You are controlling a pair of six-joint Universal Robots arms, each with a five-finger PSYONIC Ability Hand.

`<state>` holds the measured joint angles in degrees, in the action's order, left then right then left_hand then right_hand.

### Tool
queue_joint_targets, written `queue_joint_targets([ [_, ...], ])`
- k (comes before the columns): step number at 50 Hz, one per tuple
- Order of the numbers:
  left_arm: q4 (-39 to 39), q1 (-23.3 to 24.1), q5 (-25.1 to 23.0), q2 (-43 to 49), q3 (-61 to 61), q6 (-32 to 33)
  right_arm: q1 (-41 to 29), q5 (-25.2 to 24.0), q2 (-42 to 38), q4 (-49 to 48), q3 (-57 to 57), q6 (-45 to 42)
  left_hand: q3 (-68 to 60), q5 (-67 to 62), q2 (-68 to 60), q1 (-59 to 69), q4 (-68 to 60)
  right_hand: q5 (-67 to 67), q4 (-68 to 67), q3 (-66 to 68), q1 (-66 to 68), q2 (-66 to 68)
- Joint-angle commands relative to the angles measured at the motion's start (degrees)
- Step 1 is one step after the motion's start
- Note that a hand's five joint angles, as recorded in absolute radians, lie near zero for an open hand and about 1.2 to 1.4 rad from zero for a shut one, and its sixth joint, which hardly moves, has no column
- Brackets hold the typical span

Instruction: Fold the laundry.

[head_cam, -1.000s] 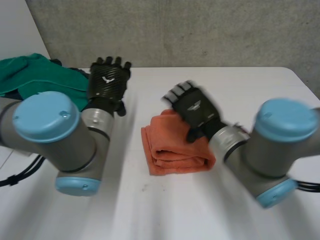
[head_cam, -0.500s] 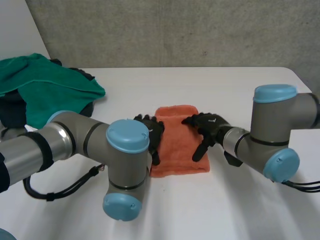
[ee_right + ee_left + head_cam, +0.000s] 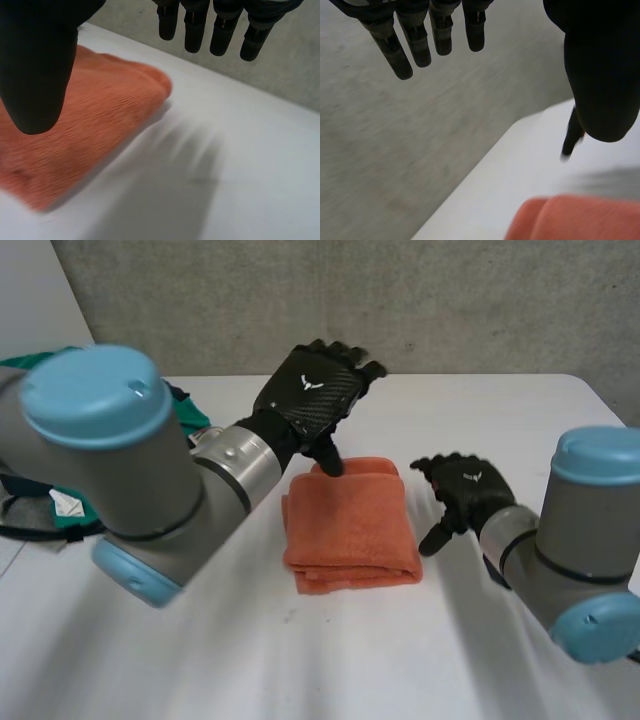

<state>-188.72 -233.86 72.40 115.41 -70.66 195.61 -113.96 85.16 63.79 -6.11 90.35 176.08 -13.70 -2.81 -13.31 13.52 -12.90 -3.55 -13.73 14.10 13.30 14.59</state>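
The left arm has swung up and now hides most of the green cloth [image 3: 197, 418] at the upper left of the frame. The left hand [image 3: 312, 390] has let go of the left side of the orange towel [image 3: 350, 525]. It is now up over the towel's far edge, in the upper middle. Its fingers [image 3: 400, 55] are straight and hold nothing, and its thumb points down at the towel.

The orange towel lies folded in the middle of the frame, on the same spot as before. The right hand [image 3: 465, 485] has come off the towel and is now just beside its right edge. Its fingers [image 3: 225, 35] are loose and hold nothing.

The white tabletop [image 3: 330, 660] is bare along the lower part of the frame and at the upper right. Its far edge runs along the grey wall [image 3: 450, 300].
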Motion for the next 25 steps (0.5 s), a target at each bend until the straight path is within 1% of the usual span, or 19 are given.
queue_joint_targets([
  [1, 4.94, -4.67, -16.85, -0.81, 0.52, -9.45, -0.64, -6.67, -4.11, -3.02, 2.72, 4.88, -2.4, -3.3, -2.79, 2.58, -3.2, -1.07, -0.89, 0.52, 1.32, 0.03],
  [4, 4.85, -4.85, -16.85, -0.98, 0.44, -9.98, -0.64, -8.08, -6.22, -4.61, 2.28, 5.06, -2.57, -3.46, -2.96, 2.75, -3.37, -2.41, -2.24, 1.86, 2.67, 1.37],
  [9, 4.85, -4.59, -15.71, -1.6, -0.09, -9.81, -0.82, -7.91, -9.82, -6.54, -0.26, 5.24, -2.23, -3.13, -2.63, 2.41, -3.03, -5.44, -5.26, 4.89, 5.69, 4.39],
  [12, 4.85, -4.41, -14.83, -1.6, -0.18, -9.72, -0.82, -7.99, -11.14, -7.16, -1.41, 4.8, -2.23, -3.13, -2.63, 2.41, -3.03, -20.7, -20.52, 20.15, 20.95, 19.65],
  [13, 4.85, -4.41, -14.74, -1.6, -0.27, -9.72, -0.73, -7.99, -11.58, -7.25, -2.02, 4.8, -2.23, -3.13, -2.63, 2.41, -3.03, -28.58, -28.4, 28.03, 28.83, 27.54],
  [15, 4.85, -4.32, -14.48, -1.6, -0.27, -9.72, -0.73, -7.91, -12.46, -7.25, -3.25, 4.8, -2.4, -3.3, -2.79, 2.58, -3.2, -36.02, -35.85, 35.47, 36.28, 34.98],
  [16, 4.85, -4.32, -14.39, -1.6, -0.27, -9.72, -0.73, -7.56, -13.77, -6.99, -4.56, 4.8, -2.4, -3.3, -2.79, 2.58, -3.2, -51.05, -50.87, 50.5, 51.3, 50.01],
  [19, 4.85, -4.23, -14.3, -1.68, -0.36, -9.72, -0.65, -7.55, -14.22, -7.07, -5.19, 4.8, -2.4, -3.3, -2.79, 2.58, -3.2, -66.39, -66.22, 65.85, 66.65, 65.35],
  [22, 4.85, -4.23, -14.21, -1.77, -0.44, -9.81, -0.29, -7.82, -14.04, -7.34, -5.54, 5.15, -2.4, -3.3, -2.79, 2.58, -3.2, -66.45, -66.27, 65.9, 66.7, 65.41],
  [25, 4.85, -4.23, -14.21, -1.86, -0.36, -9.72, -0.21, -6.86, -13.69, -7.34, -8.07, 5.24, -2.23, -3.13, -2.63, 2.41, -3.03, -66.45, -66.27, 65.9, 66.7, 65.41],
])
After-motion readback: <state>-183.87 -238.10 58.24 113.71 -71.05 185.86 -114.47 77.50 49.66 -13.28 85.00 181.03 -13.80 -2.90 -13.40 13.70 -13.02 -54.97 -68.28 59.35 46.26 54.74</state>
